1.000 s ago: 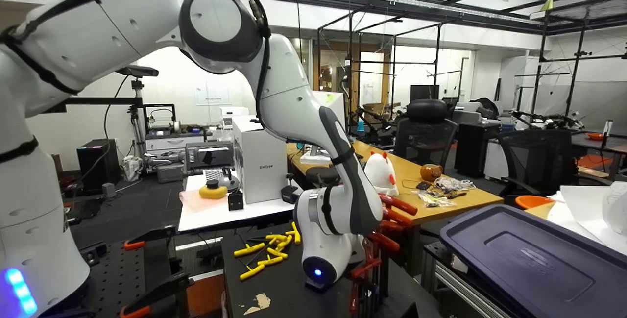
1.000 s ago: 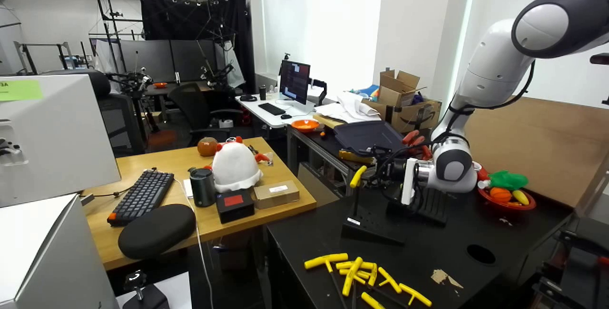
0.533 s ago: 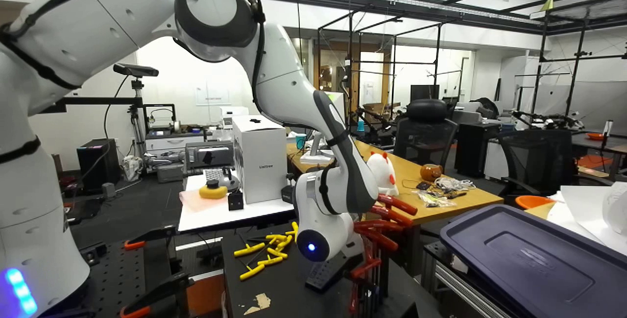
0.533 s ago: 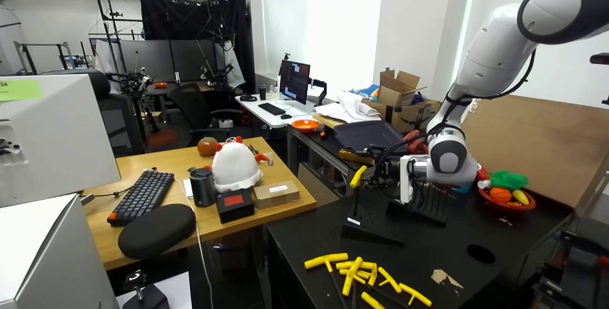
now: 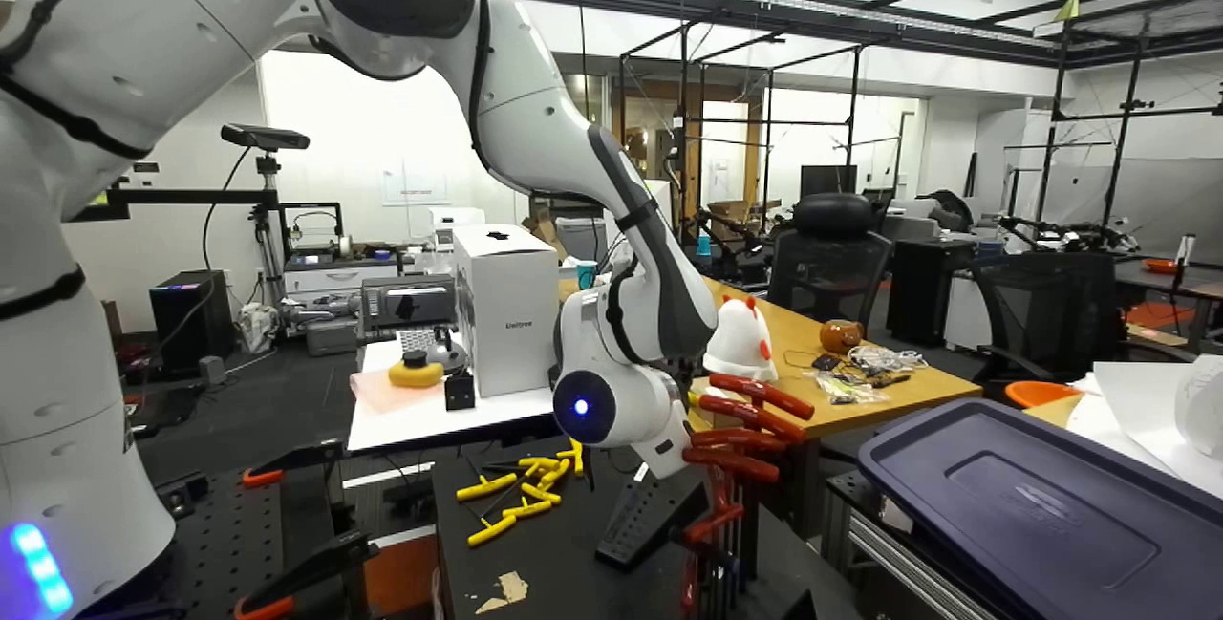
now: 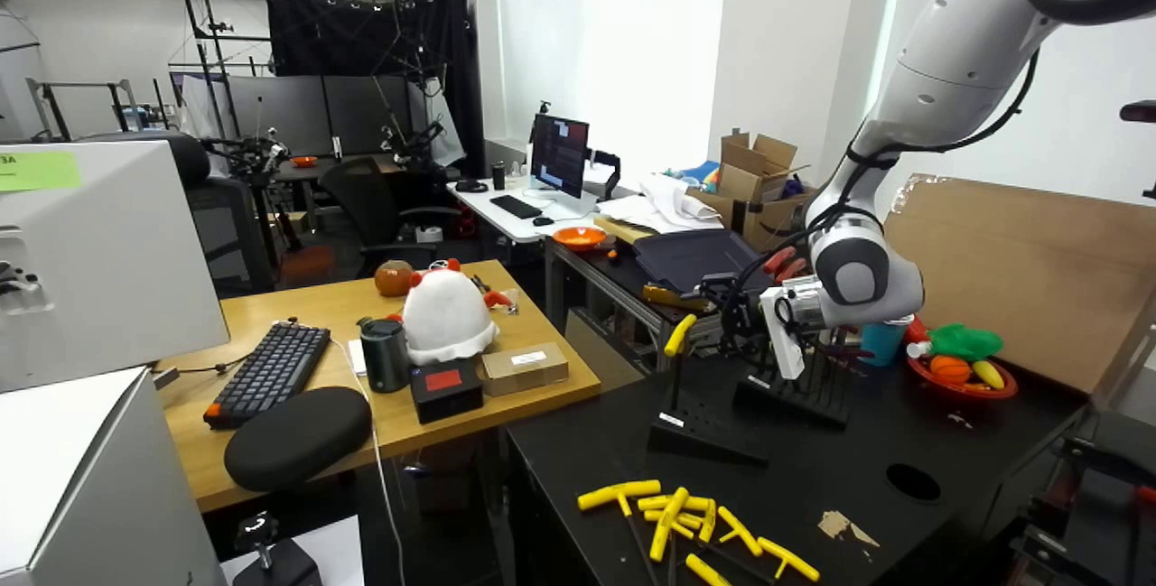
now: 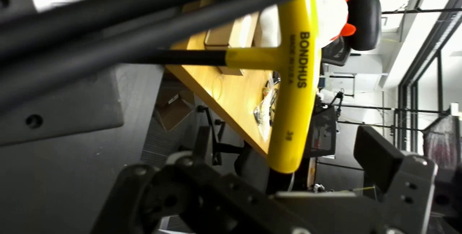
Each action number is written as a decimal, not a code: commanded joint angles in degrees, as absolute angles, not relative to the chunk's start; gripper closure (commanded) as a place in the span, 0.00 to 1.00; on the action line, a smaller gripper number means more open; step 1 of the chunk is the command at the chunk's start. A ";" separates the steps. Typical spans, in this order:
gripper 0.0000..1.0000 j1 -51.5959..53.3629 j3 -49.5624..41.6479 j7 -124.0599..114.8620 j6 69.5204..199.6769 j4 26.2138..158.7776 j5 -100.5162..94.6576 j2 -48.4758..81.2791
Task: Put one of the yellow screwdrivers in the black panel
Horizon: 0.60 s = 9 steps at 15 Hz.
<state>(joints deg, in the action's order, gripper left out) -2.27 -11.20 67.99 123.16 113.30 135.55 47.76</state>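
Note:
A yellow screwdriver [image 6: 679, 333] with a T-shaped handle stands upright in the black panel [image 6: 709, 441], a low sloped block with holes. In an exterior view the panel [image 5: 640, 515] shows bare holes. Up close in the wrist view, the yellow handle [image 7: 296, 82] fills the middle, its dark shaft running left. My gripper [image 7: 283, 136] is open, its fingers [image 7: 379, 154] on either side of the handle's end, neither touching it. Several more yellow screwdrivers [image 6: 668, 523] lie loose on the black table [image 6: 813, 478]. Cables and the wrist partly hide the gripper in the exterior views.
Directly beside the panel stands a rack [image 6: 795, 401] of tools with red handles [image 5: 755, 438]. Blurred dark rods [image 7: 108, 43] cross the wrist view close to the camera. A red bowl [image 6: 962, 387] and blue cup [image 6: 880, 342] stand behind. The table has a round hole [image 6: 912, 481].
The arm has tilted its wrist, so more of the black panel shows. The upright yellow screwdriver and the loose ones have stayed put.

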 commanded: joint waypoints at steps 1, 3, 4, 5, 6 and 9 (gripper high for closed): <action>0.00 0.74 -12.63 64.56 131.07 118.00 130.63 42.21; 0.00 1.43 -12.53 61.26 134.68 119.30 125.67 40.59; 0.00 1.84 -12.41 59.53 136.60 120.11 123.26 39.67; 0.00 2.12 -12.26 57.95 138.23 121.00 121.21 38.85; 0.00 2.43 -12.16 56.65 139.71 122.12 119.21 37.87; 0.00 3.69 -11.73 53.67 144.24 125.69 115.00 34.94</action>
